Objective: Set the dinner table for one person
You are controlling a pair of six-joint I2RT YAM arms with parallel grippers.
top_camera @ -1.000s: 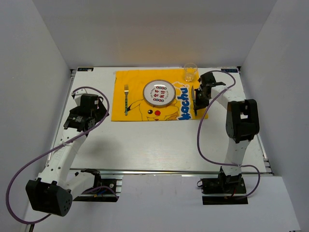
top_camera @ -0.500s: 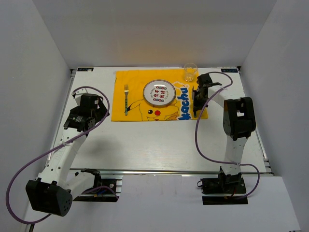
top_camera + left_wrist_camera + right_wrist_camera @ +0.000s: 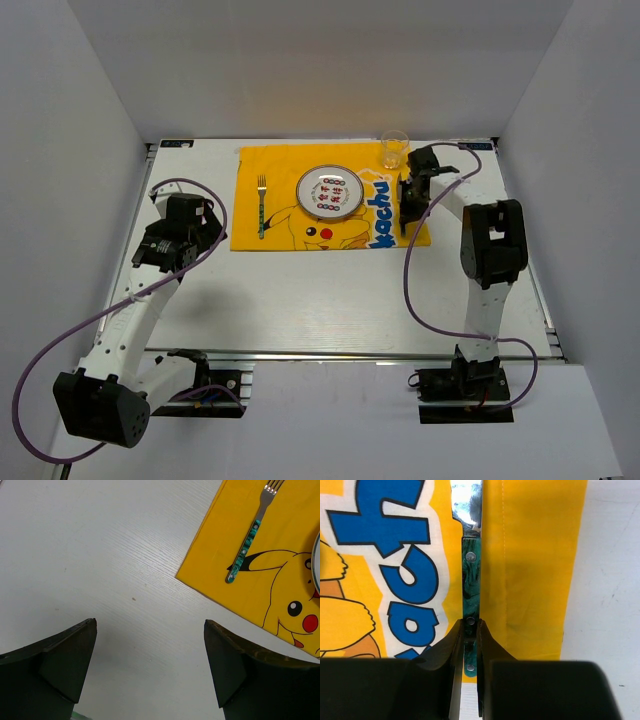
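Observation:
The white dinner table (image 3: 330, 290) carries a yellow Pikachu cloth (image 3: 290, 165). On the cloth are a patterned plate (image 3: 331, 192) and, left of it, a green-handled fork (image 3: 261, 205), which also shows in the left wrist view (image 3: 250, 535). My right gripper (image 3: 406, 205) is shut on the green handle of a knife (image 3: 470, 575). The knife runs lengthwise over the cloth's right strip, right of the blue lettering. In the right wrist view the gripper (image 3: 470, 627) pinches the handle near its end. My left gripper (image 3: 150, 625) is open and empty over bare table, left of the cloth.
A clear glass (image 3: 394, 148) stands at the cloth's far right corner, just behind my right gripper. White walls enclose the table on three sides. A metal rail (image 3: 350, 354) runs along the near edge.
My right gripper has moved slightly left and farther back with the knife. The left arm has not moved.

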